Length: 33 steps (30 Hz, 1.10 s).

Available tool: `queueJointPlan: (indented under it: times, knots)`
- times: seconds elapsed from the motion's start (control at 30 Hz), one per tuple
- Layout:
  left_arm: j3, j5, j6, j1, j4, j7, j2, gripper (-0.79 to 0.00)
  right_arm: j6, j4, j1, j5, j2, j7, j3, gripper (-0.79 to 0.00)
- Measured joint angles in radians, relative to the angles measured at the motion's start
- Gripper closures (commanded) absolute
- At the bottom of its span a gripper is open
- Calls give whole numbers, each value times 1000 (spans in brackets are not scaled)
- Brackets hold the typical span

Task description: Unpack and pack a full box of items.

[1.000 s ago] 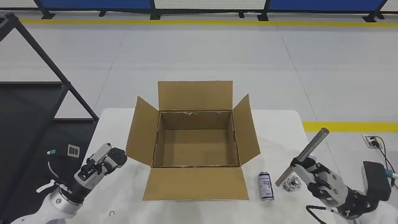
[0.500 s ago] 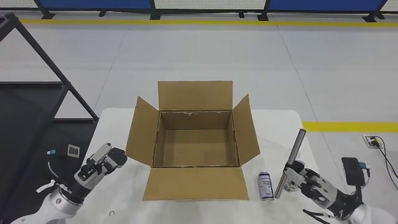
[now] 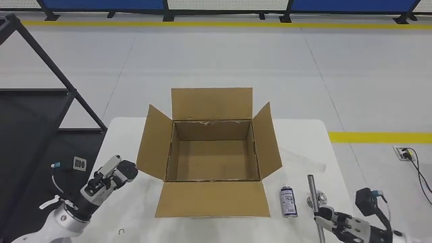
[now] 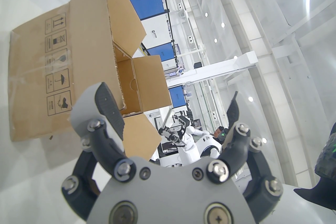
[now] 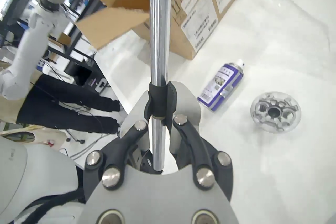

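- Two items, spray can (image 3: 288, 201) and round metal part (image 5: 275, 111), lie on the table (image 3: 131, 206) right of the empty cardboard box (image 3: 211, 200).
- Our right gripper (image 5: 158, 101), clenched on the steel rod (image 5: 158, 12), has drawn back toward the table's near edge.
- Left gripper (image 4: 169, 101) rests released, unmoved, left of the cardboard box.
- We judge unpacking nearly done; the steel rod awaits setting down.

Cardboard box (image 3: 212, 102) stands open, empty; spray can (image 3: 288, 201) lies beside it; right tool (image 5: 159, 104) grips metal rod (image 5: 159, 12).

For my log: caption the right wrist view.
Right gripper holds a metal rod; spray can and round part lie beside the open box.
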Motion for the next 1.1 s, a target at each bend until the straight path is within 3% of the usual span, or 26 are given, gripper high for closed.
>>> queueJointPlan:
  times: [0.23,0.67,1.1]
  knots:
    - [0,0,0,0,0,0,0,-785,59,-40,30,-187,14,50,-36,0]
    - [0,0,0,0,0,0,0,-785,69,-45,28,-200,15,45,-39,0]
    - [0,0,0,0,0,0,0,-785,97,-166,12,-505,42,129,-105,0]
